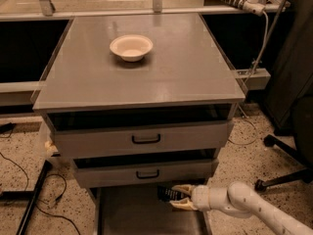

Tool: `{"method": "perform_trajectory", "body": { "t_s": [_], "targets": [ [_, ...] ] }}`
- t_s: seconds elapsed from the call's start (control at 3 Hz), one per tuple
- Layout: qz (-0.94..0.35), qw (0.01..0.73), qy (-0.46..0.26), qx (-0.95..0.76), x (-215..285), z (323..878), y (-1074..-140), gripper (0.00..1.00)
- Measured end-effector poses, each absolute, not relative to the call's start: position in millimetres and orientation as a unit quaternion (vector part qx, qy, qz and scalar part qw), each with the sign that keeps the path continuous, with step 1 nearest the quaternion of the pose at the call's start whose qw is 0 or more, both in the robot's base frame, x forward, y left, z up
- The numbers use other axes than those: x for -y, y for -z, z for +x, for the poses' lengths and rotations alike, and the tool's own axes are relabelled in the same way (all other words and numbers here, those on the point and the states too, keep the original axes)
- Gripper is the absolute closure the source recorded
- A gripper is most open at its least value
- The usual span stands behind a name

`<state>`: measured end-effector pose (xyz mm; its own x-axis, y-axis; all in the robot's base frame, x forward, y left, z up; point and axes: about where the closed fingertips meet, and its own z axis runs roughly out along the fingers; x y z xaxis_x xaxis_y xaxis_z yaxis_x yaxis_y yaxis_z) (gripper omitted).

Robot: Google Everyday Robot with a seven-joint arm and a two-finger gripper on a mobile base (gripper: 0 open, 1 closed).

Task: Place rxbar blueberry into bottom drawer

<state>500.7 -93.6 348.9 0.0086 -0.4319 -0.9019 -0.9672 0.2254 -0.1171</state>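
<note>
The rxbar blueberry [168, 193] is a small dark bar with white markings, held between the fingers of my gripper [177, 196]. The gripper reaches in from the lower right on a white arm and holds the bar over the right part of the open bottom drawer [132, 214], just below the middle drawer front. The bottom drawer is pulled out, showing a flat grey floor. The bar is above the floor, not lying on it.
A cream bowl [131, 47] sits on the grey cabinet top [186, 77]. Two drawer fronts with black handles [146, 139] are slightly ajar above the gripper. An office chair base [286, 155] stands at the right. Cables lie on the floor at the left.
</note>
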Motion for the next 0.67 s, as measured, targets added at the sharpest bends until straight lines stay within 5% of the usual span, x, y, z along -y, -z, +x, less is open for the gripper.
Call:
{"method": "perform_trajectory", "body": {
  "t_s": [0.67],
  "targets": [
    [-0.533,0.424,-0.321,-0.658,77.8,506.0,-285.2,1.0]
  ]
}}
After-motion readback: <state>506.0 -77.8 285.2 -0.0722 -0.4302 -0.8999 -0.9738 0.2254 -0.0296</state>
